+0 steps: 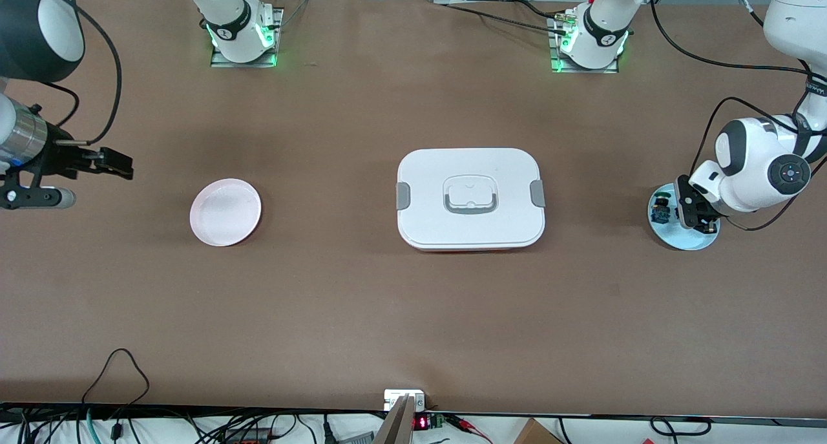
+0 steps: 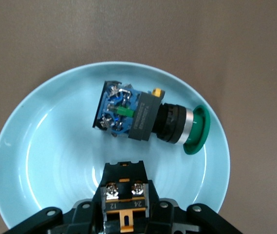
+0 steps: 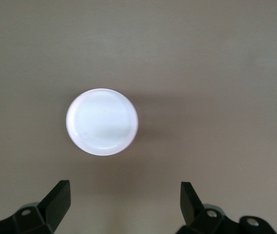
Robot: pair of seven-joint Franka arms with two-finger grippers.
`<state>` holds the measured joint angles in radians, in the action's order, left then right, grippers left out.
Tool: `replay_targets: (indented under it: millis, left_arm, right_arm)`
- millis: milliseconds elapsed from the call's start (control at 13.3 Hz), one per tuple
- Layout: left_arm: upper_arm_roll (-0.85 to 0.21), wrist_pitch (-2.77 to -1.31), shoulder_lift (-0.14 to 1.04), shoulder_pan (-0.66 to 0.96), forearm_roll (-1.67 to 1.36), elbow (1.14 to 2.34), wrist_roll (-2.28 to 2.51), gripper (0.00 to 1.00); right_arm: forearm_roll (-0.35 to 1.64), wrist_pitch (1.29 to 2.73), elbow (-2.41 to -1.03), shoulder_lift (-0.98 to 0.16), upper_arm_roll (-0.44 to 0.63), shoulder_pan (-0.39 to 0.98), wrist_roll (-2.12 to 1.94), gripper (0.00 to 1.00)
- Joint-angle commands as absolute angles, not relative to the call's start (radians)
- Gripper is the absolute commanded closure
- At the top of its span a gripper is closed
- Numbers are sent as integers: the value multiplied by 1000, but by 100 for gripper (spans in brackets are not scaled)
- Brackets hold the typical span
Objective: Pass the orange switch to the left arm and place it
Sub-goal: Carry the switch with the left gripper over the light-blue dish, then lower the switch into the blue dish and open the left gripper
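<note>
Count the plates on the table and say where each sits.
2. The pink plate lies toward the right arm's end of the table; the light blue plate lies toward the left arm's end, with the box between them.

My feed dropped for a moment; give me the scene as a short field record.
left gripper: shut on the orange switch, over the blue plate
green switch: lying on its side in the blue plate
right gripper: open, empty, waiting toward the right arm's end of the table
pink plate: empty
box: lid on, between the two plates
</note>
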<state>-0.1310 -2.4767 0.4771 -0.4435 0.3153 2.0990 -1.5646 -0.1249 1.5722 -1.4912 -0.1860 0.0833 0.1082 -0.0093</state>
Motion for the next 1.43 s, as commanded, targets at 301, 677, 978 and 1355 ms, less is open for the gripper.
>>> replay_targets:
  millis: [301, 677, 978, 1355]
  left_arm:
    - [-169, -2480, 480, -502, 339, 2069, -1588, 0]
    - [-202, -2268, 413, -502, 324, 2001, -1583, 0]
    - [-238, -1918, 414, -485, 272, 1772, -1528, 0]
    - [-354, -1487, 416, -420, 246, 1499, -1080, 0]
  right_arm:
    - [-37, 1586, -1573, -152, 91, 46, 5, 0]
    - [-40, 1666, -1659, -80, 91, 51, -21, 0]
    - [-38, 1575, -1585, -84, 83, 52, -17, 0]
    - [-34, 1581, -1577, -87, 74, 63, -17, 0]
